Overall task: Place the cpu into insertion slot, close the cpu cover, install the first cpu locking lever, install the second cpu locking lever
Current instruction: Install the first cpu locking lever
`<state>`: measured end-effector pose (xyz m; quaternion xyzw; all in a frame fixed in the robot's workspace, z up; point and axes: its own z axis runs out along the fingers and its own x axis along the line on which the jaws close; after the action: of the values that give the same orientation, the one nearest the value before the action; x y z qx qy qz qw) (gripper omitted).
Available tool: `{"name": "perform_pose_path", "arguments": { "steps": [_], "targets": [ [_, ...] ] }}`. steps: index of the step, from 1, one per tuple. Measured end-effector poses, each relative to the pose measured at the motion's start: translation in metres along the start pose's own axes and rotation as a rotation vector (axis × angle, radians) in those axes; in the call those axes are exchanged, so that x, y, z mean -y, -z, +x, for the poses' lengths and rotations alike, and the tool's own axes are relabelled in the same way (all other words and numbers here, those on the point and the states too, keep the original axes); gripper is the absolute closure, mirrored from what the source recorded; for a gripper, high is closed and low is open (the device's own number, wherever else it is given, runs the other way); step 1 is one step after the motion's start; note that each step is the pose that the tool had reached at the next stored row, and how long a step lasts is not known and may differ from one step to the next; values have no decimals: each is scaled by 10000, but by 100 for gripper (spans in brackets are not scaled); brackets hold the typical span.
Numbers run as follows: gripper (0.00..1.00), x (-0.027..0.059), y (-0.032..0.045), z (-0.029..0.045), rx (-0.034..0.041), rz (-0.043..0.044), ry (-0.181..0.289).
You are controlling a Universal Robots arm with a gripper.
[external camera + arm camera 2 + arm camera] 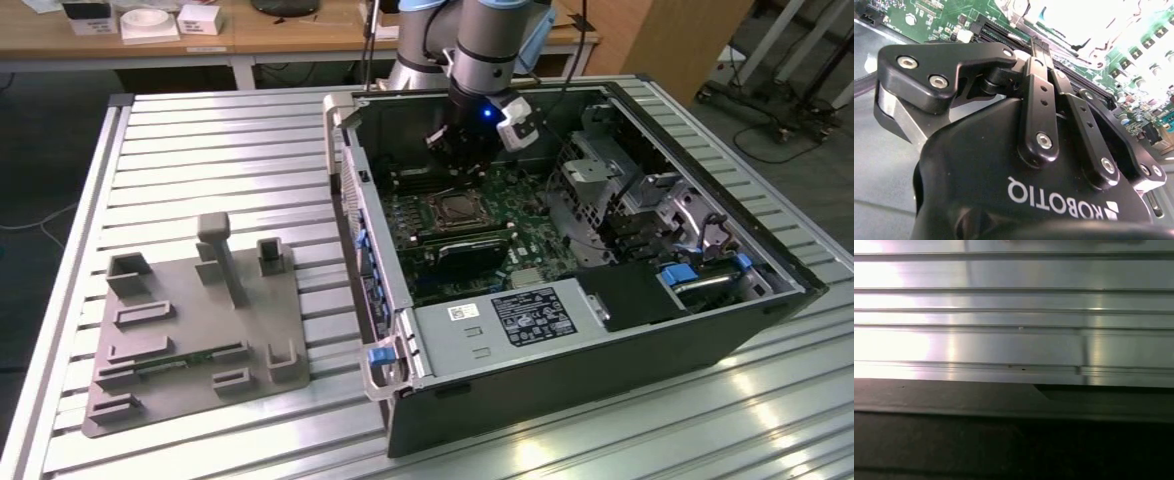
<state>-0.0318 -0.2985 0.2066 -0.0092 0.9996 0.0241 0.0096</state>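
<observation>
While tool hangs closed inside computer case, slatted metal table, desk behind

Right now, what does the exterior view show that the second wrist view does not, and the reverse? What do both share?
Exterior view: the whole open computer case on the slatted table, the grey fixture plate at the exterior view's left, and the insertion slot near the end effector.
Second wrist view: the end effector's black linkage bars and their screws, seen close up.
Both: the end effector over the green circuit board.
</observation>
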Motion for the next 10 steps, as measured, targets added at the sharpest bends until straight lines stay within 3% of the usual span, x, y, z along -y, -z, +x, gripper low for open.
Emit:
{"name": "perform_pose_path", "arguments": {
  "steps": [10],
  "targets": [
    [89, -5, -22, -22, -21, -48, -3]
  ]
}}
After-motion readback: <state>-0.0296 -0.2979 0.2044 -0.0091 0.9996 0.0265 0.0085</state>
